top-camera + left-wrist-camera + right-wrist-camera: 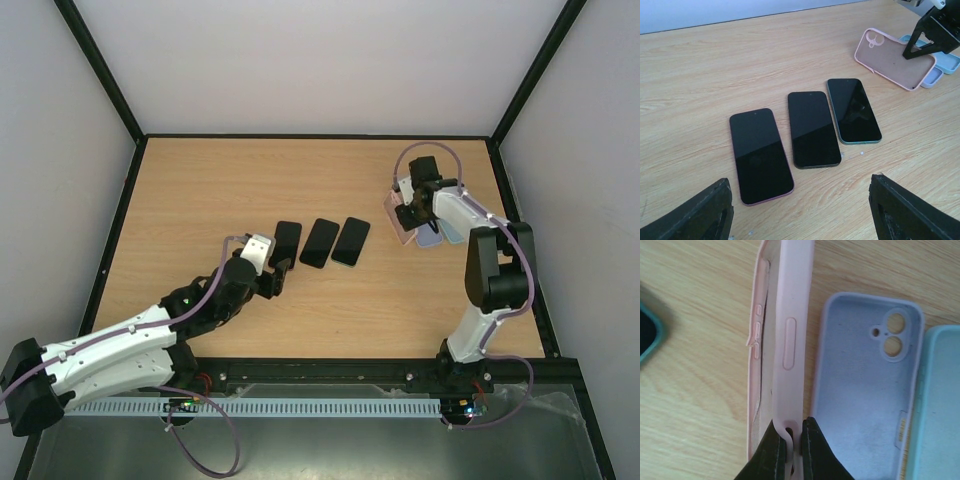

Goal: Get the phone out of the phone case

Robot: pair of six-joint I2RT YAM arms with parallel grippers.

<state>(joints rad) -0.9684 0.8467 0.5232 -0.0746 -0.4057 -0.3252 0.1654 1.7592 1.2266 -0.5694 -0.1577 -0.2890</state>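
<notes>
Three bare phones lie side by side mid-table: a pink-edged one, a black one and a teal-edged one. My left gripper is open and empty, just short of the near ends of the pink-edged and black phones. My right gripper is shut on the side wall of a pink phone case, which it holds tilted on its edge. The case's inside shows no phone.
A lavender case and a light teal case lie open side up right of the pink case, below the right gripper. Black frame rails run along the table's edges. The teal-edged phone's corner shows at the right wrist view's left edge.
</notes>
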